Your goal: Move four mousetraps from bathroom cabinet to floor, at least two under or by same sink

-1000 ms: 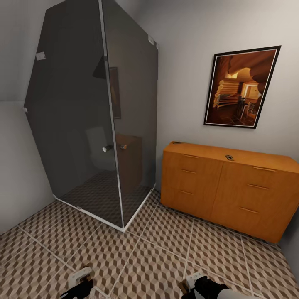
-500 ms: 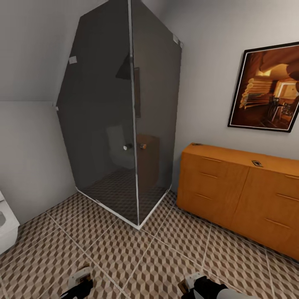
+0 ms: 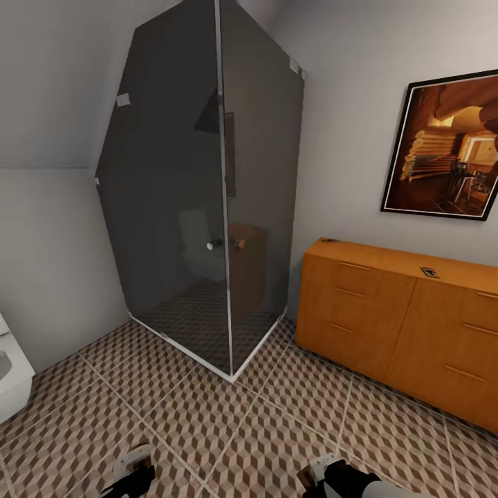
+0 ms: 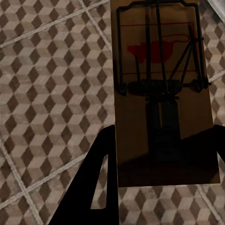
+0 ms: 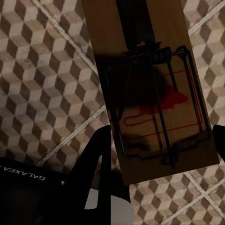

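A flat brown wooden mousetrap with dark wire parts and red print (image 4: 161, 93) sits between my left gripper's fingers above the cube-patterned tile floor (image 3: 263, 443); an identical one (image 5: 150, 89) sits in my right. Two more small traps (image 3: 429, 272) (image 3: 327, 241) lie on top of the low orange-brown wooden cabinet (image 3: 387, 325).

The head camera is looking forward and down from standing height, taking in the glass shower stall (image 3: 200, 207), the wooden cabinet (image 3: 387, 325) and the tiled floor (image 3: 228, 422). Each wrist camera is looking down along its hand, very near a mousetrap (image 4: 161, 93) (image 5: 150, 89), with the same patterned floor close behind.
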### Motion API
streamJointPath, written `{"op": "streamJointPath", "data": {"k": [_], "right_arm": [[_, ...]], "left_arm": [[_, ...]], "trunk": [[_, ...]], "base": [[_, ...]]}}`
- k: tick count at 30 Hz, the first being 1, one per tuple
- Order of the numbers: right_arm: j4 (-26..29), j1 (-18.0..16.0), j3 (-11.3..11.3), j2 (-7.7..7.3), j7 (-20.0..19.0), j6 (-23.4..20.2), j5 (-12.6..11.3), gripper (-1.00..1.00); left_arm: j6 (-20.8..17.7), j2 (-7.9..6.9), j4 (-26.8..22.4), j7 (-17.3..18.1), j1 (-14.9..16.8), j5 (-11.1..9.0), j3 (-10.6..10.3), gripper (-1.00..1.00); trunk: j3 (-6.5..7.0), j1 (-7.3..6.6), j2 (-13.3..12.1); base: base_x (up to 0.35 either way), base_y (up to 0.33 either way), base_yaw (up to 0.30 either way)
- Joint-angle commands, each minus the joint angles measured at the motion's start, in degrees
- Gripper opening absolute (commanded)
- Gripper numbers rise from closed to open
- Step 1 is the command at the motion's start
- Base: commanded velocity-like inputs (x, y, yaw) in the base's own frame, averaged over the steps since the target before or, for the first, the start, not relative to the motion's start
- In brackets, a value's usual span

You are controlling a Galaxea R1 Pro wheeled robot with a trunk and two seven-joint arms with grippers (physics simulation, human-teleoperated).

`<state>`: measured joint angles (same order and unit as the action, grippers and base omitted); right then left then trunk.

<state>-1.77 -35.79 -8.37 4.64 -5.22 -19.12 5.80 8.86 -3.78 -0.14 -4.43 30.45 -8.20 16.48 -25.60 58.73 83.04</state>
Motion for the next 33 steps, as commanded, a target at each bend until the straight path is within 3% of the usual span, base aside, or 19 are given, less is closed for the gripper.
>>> {"op": "streamJointPath", "data": {"k": [1,33], "right_arm": [[-0.07,-0.07,-0.33,0.03,-0.3,-0.09,0.42,-1.0],[-0.07,-0.07,-0.33,0.46,-0.15,-0.21,0.52,-1.0]], "left_arm": [[0.19,0.0,0.09,-0.15,0.05,-0.5,-0.22,-1.0],[0.19,0.09,0.1,-0.2,0.05,-0.5,-0.22,-1.0]], "trunk": [[-0.06,0.0,0.04],[-0.06,0.0,0.04]], "base": [[0.0,0.0,0.037],[0.0,0.0,0.279]]}}
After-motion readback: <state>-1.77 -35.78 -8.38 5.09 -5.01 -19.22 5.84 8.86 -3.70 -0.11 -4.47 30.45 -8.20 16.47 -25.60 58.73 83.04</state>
